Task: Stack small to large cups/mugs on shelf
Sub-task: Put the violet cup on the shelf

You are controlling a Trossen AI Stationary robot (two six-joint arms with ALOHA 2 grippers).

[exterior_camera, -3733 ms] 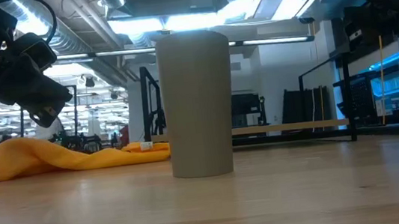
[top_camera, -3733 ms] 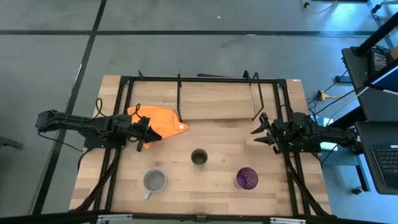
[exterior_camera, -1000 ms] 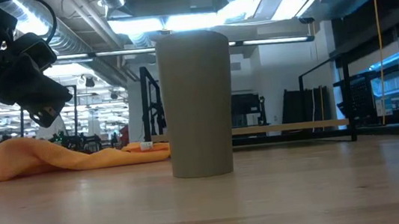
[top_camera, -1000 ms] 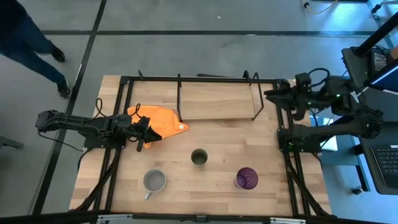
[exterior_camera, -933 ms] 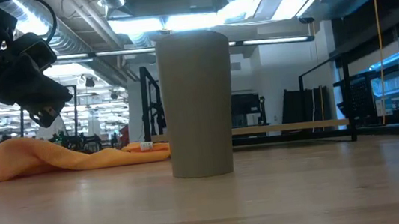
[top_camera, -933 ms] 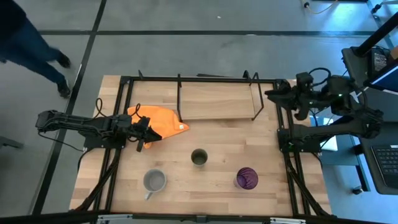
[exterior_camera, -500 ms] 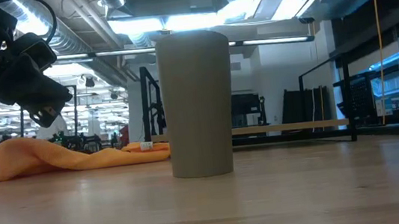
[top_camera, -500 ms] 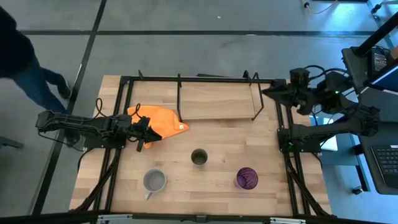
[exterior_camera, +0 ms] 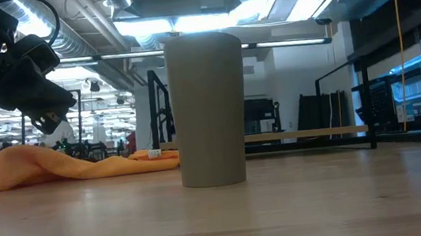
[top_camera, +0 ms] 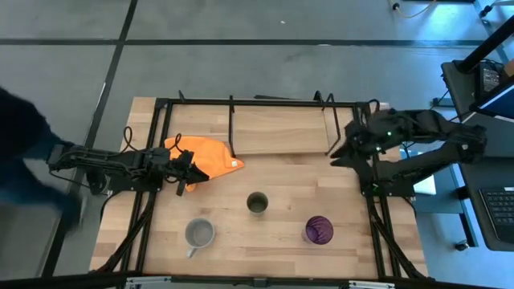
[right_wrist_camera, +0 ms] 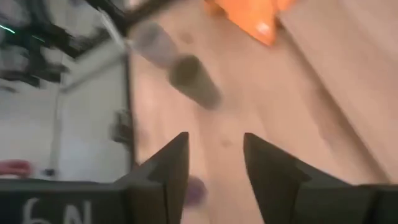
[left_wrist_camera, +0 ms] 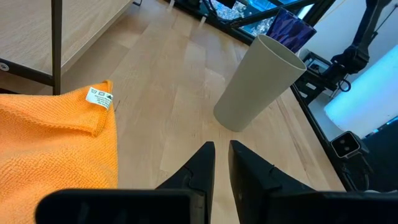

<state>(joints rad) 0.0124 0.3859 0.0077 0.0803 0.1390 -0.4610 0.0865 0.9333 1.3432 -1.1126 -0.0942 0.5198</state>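
Observation:
Three vessels stand upright on the wooden table: the olive-green cup [top_camera: 257,202] in the middle, the grey mug [top_camera: 199,234] near the front left, and the purple ribbed cup [top_camera: 319,229] at the front right. The shelf [top_camera: 279,128] stands empty at the back. My left gripper [top_camera: 189,172] is shut and empty, hovering by the orange cloth [top_camera: 207,158], with the olive cup [left_wrist_camera: 258,84] ahead of it. My right gripper [top_camera: 337,154] is open and empty by the shelf's right end; its fingers [right_wrist_camera: 171,168] are spread partway.
The orange cloth lies on the table just left of the shelf's front left corner. Black frame rails [top_camera: 152,201] run along the table's left and right sides. A person [top_camera: 24,152] moves on the floor left of the table. Bare wood lies between the cups and the shelf.
My right gripper has swung from beyond the table's far right corner toward the near edge, ending beside the shelf's right end. Its view is blurred by the motion. A person has walked along the floor left of the table. The cups have stayed put.

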